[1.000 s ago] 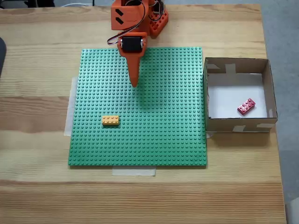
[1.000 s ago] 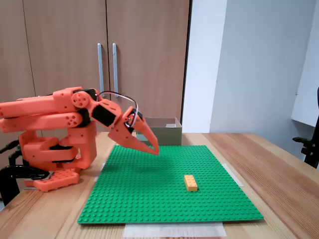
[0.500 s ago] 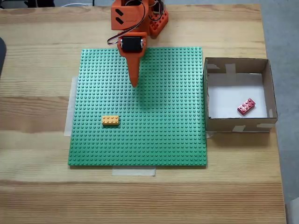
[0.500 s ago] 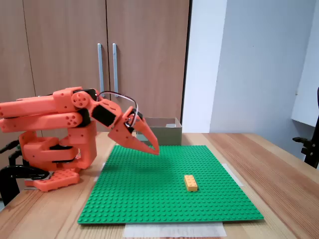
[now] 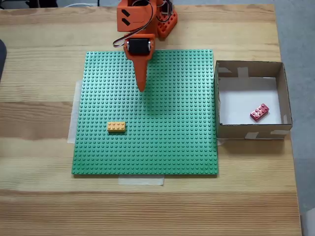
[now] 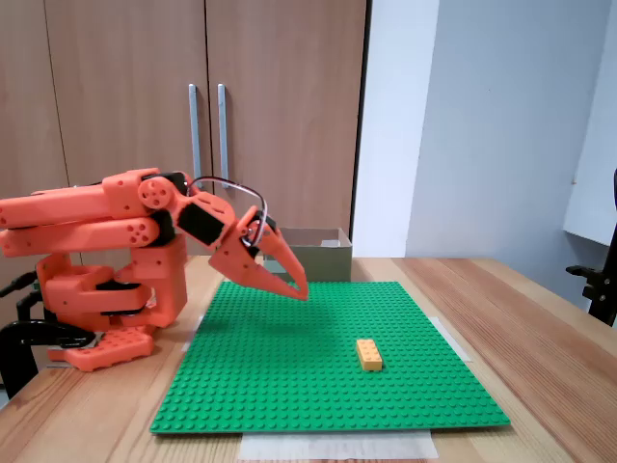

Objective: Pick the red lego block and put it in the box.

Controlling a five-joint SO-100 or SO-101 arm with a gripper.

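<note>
The red lego block point(image 5: 259, 112) lies tilted on the white floor of the box point(image 5: 250, 131), toward its right side, in a fixed view from above. The box point(image 6: 322, 261) stands behind the baseplate in a fixed view from the side, its inside hidden there. My orange gripper point(image 5: 142, 88) is folded back over the upper middle of the green baseplate point(image 5: 162, 142), well left of the box. In the side-on fixed view the gripper point(image 6: 300, 291) hangs above the plate, shut, with nothing held.
A yellow-orange brick point(image 5: 116, 127) point(image 6: 368, 354) sits on the baseplate's lower left part. The arm's base point(image 6: 106, 309) stands at the table's far edge. Pale tape strips point(image 5: 141, 181) hold the plate to the wooden table.
</note>
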